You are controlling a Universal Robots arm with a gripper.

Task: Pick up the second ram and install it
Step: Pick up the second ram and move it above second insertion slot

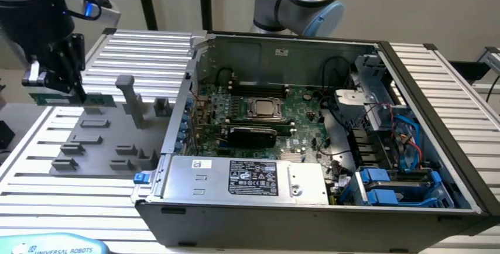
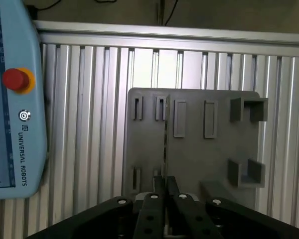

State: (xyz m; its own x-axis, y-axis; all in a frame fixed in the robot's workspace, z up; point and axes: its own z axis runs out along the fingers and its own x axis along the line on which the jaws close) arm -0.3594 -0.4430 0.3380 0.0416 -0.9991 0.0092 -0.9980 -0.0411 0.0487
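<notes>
My gripper (image 1: pixel 76 93) hangs at the exterior view's left, above the grey fixture plate (image 1: pixel 93 148), shut on the second ram (image 1: pixel 95 99). The ram is a thin green stick held level just above the plate's far end. In the wrist view the ram (image 2: pixel 165 144) appears edge-on as a narrow strip running out from between my closed fingertips (image 2: pixel 165 185) over the fixture plate (image 2: pixel 199 159). The open computer case (image 1: pixel 312 207) lies to the exterior view's right, with the green motherboard (image 1: pixel 301 99) and its long black memory slots (image 1: pixel 262 88) behind the processor socket (image 1: pixel 266 109).
Grey posts and slotted holders (image 1: pixel 125 93) stand up from the fixture plate. A light-blue teach pendant (image 2: pixel 12 99) with a red stop button lies on the ribbed aluminium table (image 1: pixel 47 201). The power supply (image 1: pixel 246 178) and drive bays (image 1: pixel 390 186) fill the case's near side.
</notes>
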